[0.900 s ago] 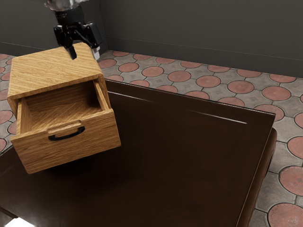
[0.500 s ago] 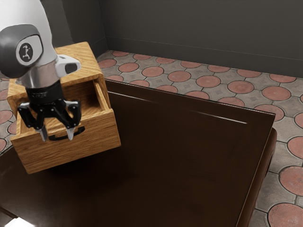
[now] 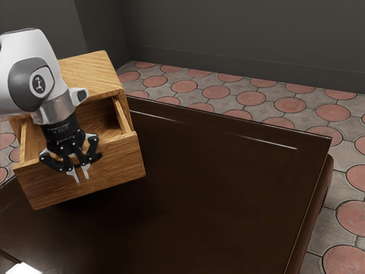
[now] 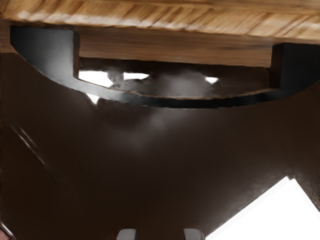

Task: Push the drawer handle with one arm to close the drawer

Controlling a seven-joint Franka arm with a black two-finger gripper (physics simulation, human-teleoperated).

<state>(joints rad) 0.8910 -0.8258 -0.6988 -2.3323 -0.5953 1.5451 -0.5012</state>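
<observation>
The black gripper [image 3: 81, 176] is in front of the pulled-out drawer in the exterior view, low against the drawer front [image 3: 120, 162] and partly covering the black handle [image 3: 98, 157]. Its two fingertips stand a little apart, nothing visible between them. The wooden cabinet [image 3: 94, 71] is behind, its drawer well out and the inside showing. In the wrist view the curved handle [image 4: 185, 103] spans the picture below the drawer's wooden edge [image 4: 165, 17]; the gripper [image 4: 160, 234] shows two grey tips with a gap. Whether they touch the drawer I cannot tell.
The dark brown table [image 3: 217, 188] extends toward the exterior view's right, its far edge bordering the tiled floor. A bright white patch [image 3: 23, 268] lies at the table's near left; a white shape [image 4: 280, 215] appears in the wrist view.
My hand has come from above the cabinet to the drawer's front, then lower and slightly toward the exterior view's right. The fingers have drawn closer together. The drawer has not visibly moved.
</observation>
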